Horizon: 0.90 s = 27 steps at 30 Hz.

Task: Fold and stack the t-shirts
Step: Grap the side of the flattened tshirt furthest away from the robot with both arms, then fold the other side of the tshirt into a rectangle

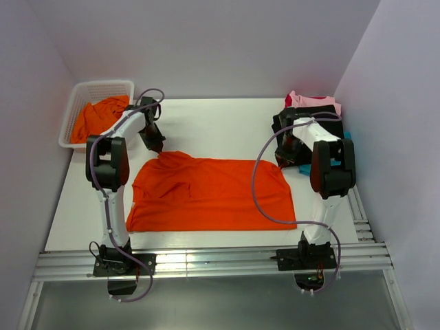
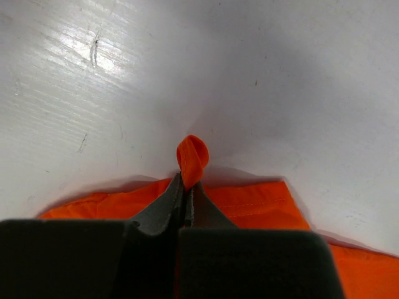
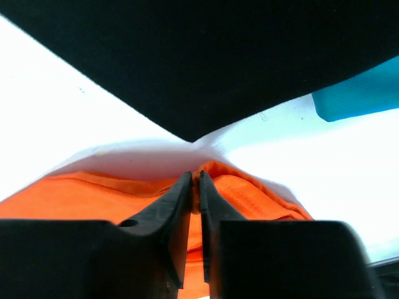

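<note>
Bright orange fabric t-shirt (image 1: 213, 196) lay spread mid white tabletop (image 1: 220, 124). Left pincer (image 2: 187, 187) pinched its far-left corner, right pincer (image 3: 194, 180) its far-right. Fold seemingly starting; next probably needs left corner drawn farther away and leftward, right kept about put.

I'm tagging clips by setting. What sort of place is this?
Probably a robotics lab test cell: a white table boxed in by plain walls, left arm and right arm bolted to an aluminium rail, an orange t-shirt spread between them.
</note>
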Tool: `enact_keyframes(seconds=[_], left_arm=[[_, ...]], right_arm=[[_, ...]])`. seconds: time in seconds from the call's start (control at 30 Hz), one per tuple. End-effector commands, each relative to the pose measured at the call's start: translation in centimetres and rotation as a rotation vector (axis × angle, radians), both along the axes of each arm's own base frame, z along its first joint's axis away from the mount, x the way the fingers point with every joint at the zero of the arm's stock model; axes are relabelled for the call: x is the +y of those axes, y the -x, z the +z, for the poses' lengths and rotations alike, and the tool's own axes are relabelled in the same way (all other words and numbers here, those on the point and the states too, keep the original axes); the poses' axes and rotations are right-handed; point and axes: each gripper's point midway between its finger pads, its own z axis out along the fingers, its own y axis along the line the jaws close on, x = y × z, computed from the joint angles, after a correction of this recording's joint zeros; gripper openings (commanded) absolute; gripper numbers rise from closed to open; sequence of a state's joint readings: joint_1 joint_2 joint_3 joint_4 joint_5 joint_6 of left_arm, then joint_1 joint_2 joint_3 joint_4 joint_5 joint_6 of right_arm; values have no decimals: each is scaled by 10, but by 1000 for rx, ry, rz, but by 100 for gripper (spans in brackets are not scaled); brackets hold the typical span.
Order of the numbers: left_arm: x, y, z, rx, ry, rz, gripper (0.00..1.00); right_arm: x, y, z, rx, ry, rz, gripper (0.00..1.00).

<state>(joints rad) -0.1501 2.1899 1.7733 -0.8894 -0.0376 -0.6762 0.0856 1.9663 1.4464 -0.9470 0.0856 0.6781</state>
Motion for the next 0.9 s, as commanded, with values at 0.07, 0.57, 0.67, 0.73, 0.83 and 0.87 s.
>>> enact_keyframes(seconds=[0.07,0.57,0.67,0.73,0.83,0.87], left_arm=[[-5,-3,30,-76,20,19,0],[20,-7,104,-193,-126,37,0],[21,-2,119,-216,-124,43,0],[23,6,127,-223,-123,47,0],[25,21,134,-223,-136,53,0],[26,25,136,-225,-138,55,0]], right_arm=[[2,4,15,-32,0,32,5],[1,-12,45,-104,-1,53,0],[1,-13,59,-127,-1,51,0],[2,-12,65,-141,-7,49,0],[2,0,70,-146,-15,47,0],[3,4,72,-147,-17,46,0]])
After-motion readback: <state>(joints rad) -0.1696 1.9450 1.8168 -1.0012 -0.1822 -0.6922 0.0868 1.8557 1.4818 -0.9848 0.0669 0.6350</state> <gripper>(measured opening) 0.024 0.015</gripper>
